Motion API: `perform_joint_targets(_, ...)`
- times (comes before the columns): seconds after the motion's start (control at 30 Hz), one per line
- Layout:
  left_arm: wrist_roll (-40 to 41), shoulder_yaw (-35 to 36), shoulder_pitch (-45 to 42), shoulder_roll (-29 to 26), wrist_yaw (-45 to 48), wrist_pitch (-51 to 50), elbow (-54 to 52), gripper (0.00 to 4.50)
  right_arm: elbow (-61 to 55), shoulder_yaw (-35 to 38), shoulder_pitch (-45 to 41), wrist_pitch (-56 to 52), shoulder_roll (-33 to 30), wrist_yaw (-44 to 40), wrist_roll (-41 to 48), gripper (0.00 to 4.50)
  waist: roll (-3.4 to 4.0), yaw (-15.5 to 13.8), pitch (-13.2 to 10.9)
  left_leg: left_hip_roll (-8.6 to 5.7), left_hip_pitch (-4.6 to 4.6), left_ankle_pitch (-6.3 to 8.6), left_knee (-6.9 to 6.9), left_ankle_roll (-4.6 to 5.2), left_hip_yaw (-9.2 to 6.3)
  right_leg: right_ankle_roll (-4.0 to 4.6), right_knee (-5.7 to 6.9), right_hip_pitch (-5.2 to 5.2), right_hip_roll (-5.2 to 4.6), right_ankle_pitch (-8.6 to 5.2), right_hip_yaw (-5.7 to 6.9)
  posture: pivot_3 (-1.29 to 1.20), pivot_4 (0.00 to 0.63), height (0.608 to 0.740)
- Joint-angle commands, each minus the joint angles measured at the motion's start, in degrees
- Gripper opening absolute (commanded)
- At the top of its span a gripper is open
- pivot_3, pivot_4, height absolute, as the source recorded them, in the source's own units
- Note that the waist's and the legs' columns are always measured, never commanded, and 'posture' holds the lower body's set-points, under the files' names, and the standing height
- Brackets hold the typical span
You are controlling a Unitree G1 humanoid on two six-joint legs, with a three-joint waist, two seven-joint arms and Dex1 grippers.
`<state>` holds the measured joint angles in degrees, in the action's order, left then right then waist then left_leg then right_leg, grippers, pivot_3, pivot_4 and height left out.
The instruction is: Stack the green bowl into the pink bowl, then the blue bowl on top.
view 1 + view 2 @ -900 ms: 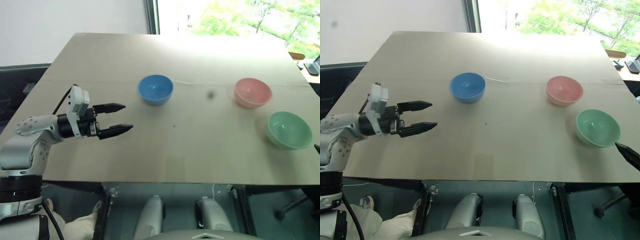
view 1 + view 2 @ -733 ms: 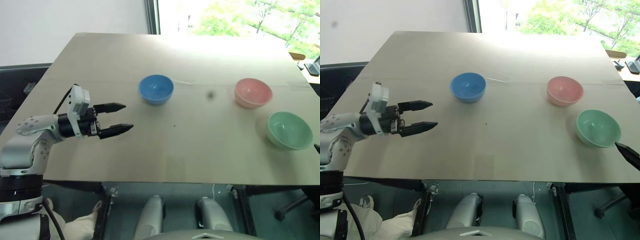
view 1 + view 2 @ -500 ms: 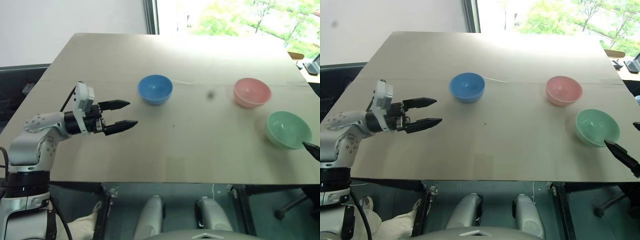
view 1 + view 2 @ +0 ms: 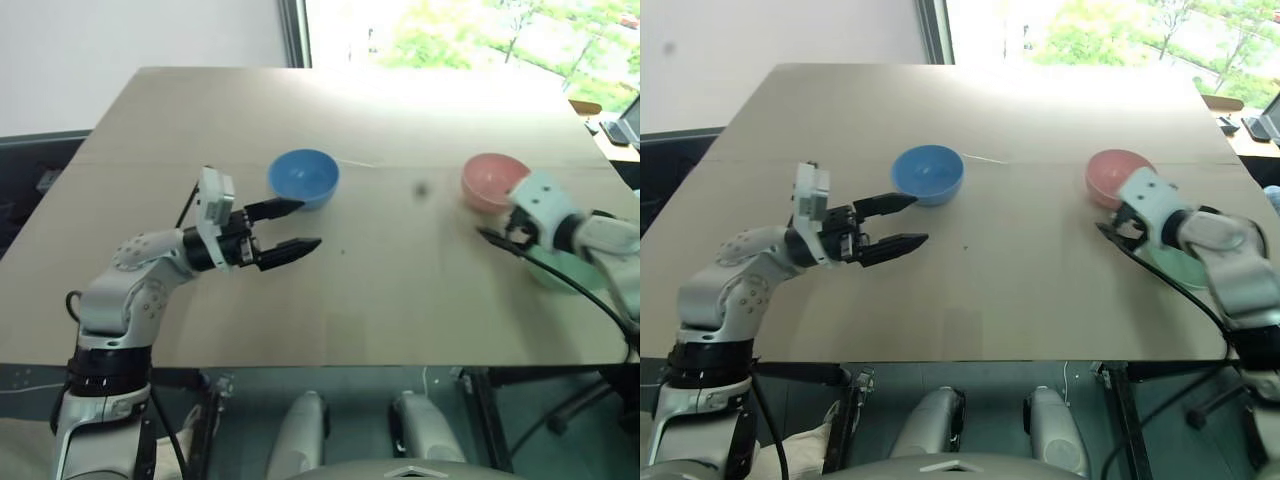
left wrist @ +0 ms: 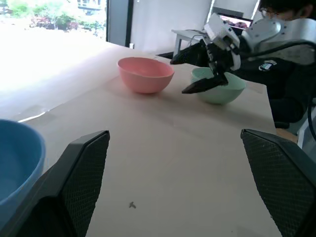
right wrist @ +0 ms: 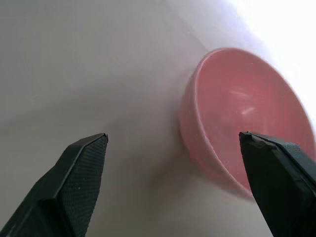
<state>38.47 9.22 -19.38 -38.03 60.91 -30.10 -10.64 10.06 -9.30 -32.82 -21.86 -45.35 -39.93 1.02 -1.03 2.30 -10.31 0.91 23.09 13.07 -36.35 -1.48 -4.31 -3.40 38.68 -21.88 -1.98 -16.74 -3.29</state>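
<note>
The green bowl [image 5: 217, 86] sits upright on the table [image 4: 400, 300] near its right edge, just toward four o'clock of the pink bowl [image 4: 493, 182]; being round, it offers no preferred grasp axis. The right gripper [image 5: 197, 69], jaws spread and empty, hovers off the bowl's far-left side, so the bowl lies toward four o'clock of the fingertips. The right arm is plainly the nearer one. The left gripper [image 4: 290, 227], also spread empty, hangs just beside the blue bowl [image 4: 303, 178], at its seven o'clock.
</note>
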Motion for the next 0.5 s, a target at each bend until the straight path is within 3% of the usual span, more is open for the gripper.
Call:
perform_joint_targets(0.03, 1.2, 2.1, 0.8, -0.9, -1.3, 0.3, -4.5, 4.5, 12.5, -1.7, -6.8, 7.9, 1.5, -1.2, -3.9, 4.47, 0.04, -0.2, 0.0, -0.03, 0.08, 0.0, 0.0, 0.0, -0.01, 0.0, -0.03, -0.06, -0.03, 0.0, 0.02, 0.0, 0.15, 0.74)
perform_joint_targets(0.13, 1.9, 3.4, 1.6, -1.4, -2.0, 0.3, -6.0, 4.5, 23.8, -2.9, -13.6, 13.2, 3.8, -1.3, -6.2, 3.74, 0.04, -0.1, 0.0, -0.17, 0.71, -0.09, -0.19, -0.15, -0.08, -0.01, 0.11, -0.64, -0.16, 0.01, 0.08, 0.0, 0.15, 0.74)
perform_joint_targets(0.2, 2.3, 4.0, 2.2, -1.5, -2.4, 0.2, -6.6, 4.5, 28.4, -3.1, -16.3, 15.8, 4.7, -1.6, -7.2, 2.99, 0.05, 0.0, 0.0, -0.21, 0.79, -0.14, -0.25, -0.23, -0.05, -0.02, 0.21, -0.78, -0.18, 0.02, 0.04, 0.0, 0.15, 0.74)
perform_joint_targets(0.4, 2.9, 4.6, 5.4, -1.4, -3.5, 0.6, -8.8, 4.5, 29.9, -2.8, -18.7, 18.4, 5.8, -5.2, -7.7, 0.28, 0.06, 0.1, 0.0, -0.2, 0.75, -0.09, -0.25, -0.15, -0.08, -0.01, 0.27, -0.77, -0.17, 0.02, 0.06, 0.0, 0.15, 0.74)
perform_joint_targets(0.43, 3.1, 4.6, 5.5, -1.3, -3.7, 0.6, -8.9, 4.5, 28.5, -2.7, -18.3, 17.9, 5.8, -6.0, -7.5, 0.07, 0.07, 0.1, 0.0, -0.2, 0.75, -0.09, -0.25, -0.14, -0.07, -0.01, 0.29, -0.77, -0.17, 0.02, 0.06, 0.0, 0.15, 0.74)
perform_joint_targets(0.5, 3.5, 4.6, 5.2, -1.2, -4.2, 0.3, -8.8, 4.5, 25.5, -2.6, -17.3, 17.3, 5.6, -7.4, -7.4, 0.07, 0.07, 0.1, 0.0, -0.2, 0.75, -0.07, -0.26, -0.1, -0.09, -0.01, 0.32, -0.77, -0.16, 0.02, 0.07, 0.0, 0.15, 0.74)
